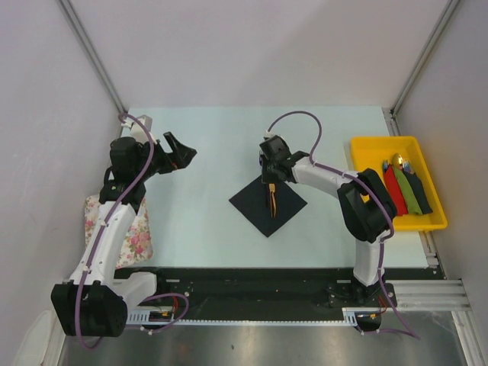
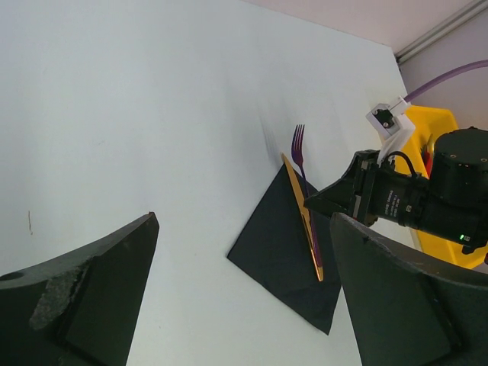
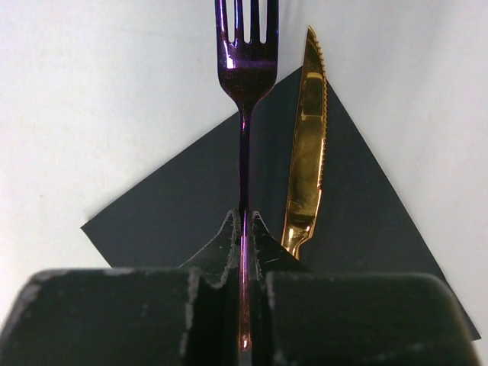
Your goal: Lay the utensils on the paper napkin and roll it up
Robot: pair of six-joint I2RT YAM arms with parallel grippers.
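R pincer (image 3: 244, 226) nips purple metal fork (image 3: 245, 69) over black paper napkin (image 3: 175, 206), gold metal knife (image 3: 307, 145) at fork's 3 o'clock. L pincer (image 1: 181, 147) gapes empty. Yellow plastic tray (image 1: 366, 145) at 3.

One thin black square paper napkin (image 1: 250, 200) is showing. Two utensils (image 1: 271, 200) are showing too: one slender purple metal fork (image 3: 244, 76) and one gold serrated knife (image 3: 307, 137). One yellow plastic tray (image 1: 381, 142) is holding three rolled napkins (image 1: 409, 191): red, green, dark grey. One floral pink-white cloth (image 1: 138, 236) is lying left.
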